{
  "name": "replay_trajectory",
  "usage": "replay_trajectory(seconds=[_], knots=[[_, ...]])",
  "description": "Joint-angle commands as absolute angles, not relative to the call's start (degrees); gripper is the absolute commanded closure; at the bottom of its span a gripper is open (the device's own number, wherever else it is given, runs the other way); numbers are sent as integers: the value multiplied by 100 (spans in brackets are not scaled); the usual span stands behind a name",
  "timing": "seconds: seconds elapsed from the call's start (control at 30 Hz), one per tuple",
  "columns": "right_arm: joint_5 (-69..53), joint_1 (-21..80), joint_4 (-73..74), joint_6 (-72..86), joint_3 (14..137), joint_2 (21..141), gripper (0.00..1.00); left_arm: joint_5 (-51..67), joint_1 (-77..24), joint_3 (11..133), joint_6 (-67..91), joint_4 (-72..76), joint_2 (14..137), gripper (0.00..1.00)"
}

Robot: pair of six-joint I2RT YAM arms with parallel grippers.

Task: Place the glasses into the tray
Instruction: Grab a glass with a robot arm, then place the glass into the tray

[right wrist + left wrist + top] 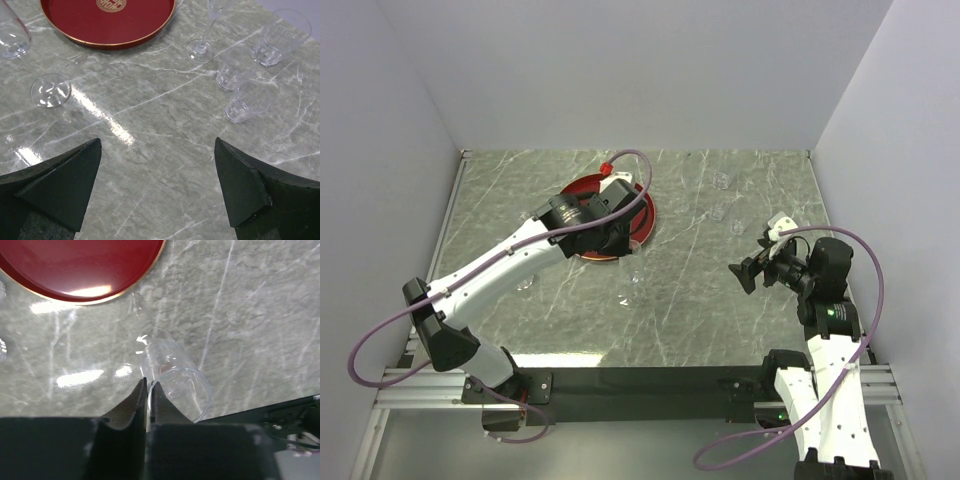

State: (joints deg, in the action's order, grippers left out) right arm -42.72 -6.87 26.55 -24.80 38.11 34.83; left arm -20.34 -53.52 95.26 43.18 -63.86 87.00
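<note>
Marble counter (710, 300) looked slick; left jaws narrow, pinched on tumbler (172, 382) rim, right jaws wide, empty. I feared it slipping before the tray (75, 267).

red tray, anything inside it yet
No glass shows on the tray in the right wrist view, only its gold emblem. Its far edge is out of frame, and from above the left arm covers much of it.

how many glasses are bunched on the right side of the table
4. In the right wrist view: a stemmed glass nearest the tray, one tumbler at upper right, two tumblers close together below it. None looks hidden, but clear glass is easy to miss.
</note>
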Motion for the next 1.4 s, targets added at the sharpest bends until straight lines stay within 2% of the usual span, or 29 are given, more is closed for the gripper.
replay_trajectory(seconds=[0.0, 0.57, 1.03, 1.37], knots=[[-4263, -738, 2593, -2479, 3779, 3419, 0, -2162, -5414, 9852, 4166, -6601, 8780, 98], [-4280, -765, 2593, -2479, 3771, 3437, 0, -2514, -5309, 10994, 3490, -6636, 8911, 100], [-4245, -791, 2584, -2470, 3779, 3498, 0, -2127, -3359, 11715, 2268, -6091, 9439, 100], [-4219, -835, 2610, -2470, 3797, 3542, 0, -2153, -2190, 12216, 1741, -5616, 10290, 100]])
